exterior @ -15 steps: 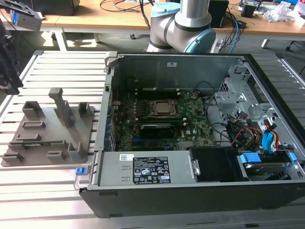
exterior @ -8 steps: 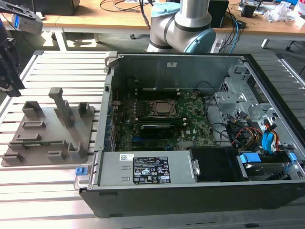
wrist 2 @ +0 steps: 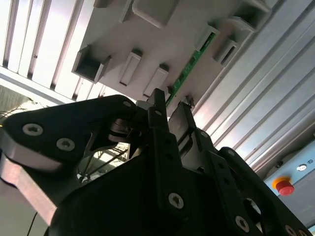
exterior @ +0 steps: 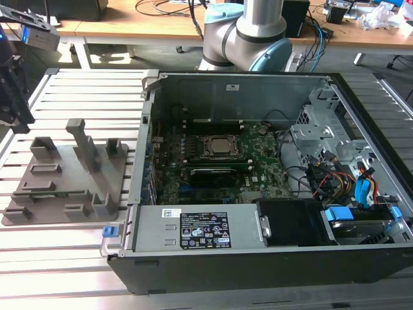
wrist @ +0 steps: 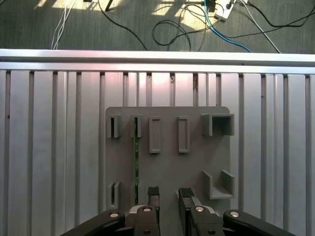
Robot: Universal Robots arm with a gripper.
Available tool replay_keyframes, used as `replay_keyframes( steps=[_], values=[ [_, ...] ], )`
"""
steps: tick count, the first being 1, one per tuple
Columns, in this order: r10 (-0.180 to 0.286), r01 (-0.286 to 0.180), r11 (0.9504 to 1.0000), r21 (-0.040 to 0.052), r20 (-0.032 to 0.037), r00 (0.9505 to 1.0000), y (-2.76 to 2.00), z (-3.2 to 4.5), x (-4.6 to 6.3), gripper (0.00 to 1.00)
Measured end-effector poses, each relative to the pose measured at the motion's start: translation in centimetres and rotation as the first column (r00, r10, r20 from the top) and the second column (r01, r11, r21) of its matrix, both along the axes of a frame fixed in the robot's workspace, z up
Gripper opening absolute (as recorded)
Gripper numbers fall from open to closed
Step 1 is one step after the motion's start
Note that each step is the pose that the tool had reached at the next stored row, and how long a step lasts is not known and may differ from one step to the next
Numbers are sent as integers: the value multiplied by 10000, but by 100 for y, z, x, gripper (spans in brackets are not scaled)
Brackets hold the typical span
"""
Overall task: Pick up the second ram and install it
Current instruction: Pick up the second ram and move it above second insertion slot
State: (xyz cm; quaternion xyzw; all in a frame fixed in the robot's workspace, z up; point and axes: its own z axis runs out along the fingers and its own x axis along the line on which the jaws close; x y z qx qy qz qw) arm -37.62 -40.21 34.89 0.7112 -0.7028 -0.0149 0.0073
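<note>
Above ram (wrist: 136, 162), tray (wrist: 192, 167) edge: fingers (wrist: 153, 196) apart.

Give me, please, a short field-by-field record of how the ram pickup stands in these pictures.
gripper: open, empty, above the holder tray
second ram: on edge in the tray's slots, well below the gripper, not between its fingers
holder tray: lies on the slatted table, at the exterior view's left of the computer case
computer case: open, motherboard exposed
task state: ram not yet gripped
</note>
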Motion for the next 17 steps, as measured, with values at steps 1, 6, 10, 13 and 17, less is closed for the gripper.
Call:
replay_keyframes(
  steps=[1,6,10,13,17],
  values=[
    [0,0,10000,0,0,10000,0,-6,0,30],
    [0,0,10000,0,0,10000,0,-63,0,30],
    [0,0,10000,0,0,10000,0,-93,0,30],
    [0,0,10000,0,0,10000,0,-125,0,30],
    [1,-1,10000,0,0,10000,-1,-170,0,30]
  ],
)
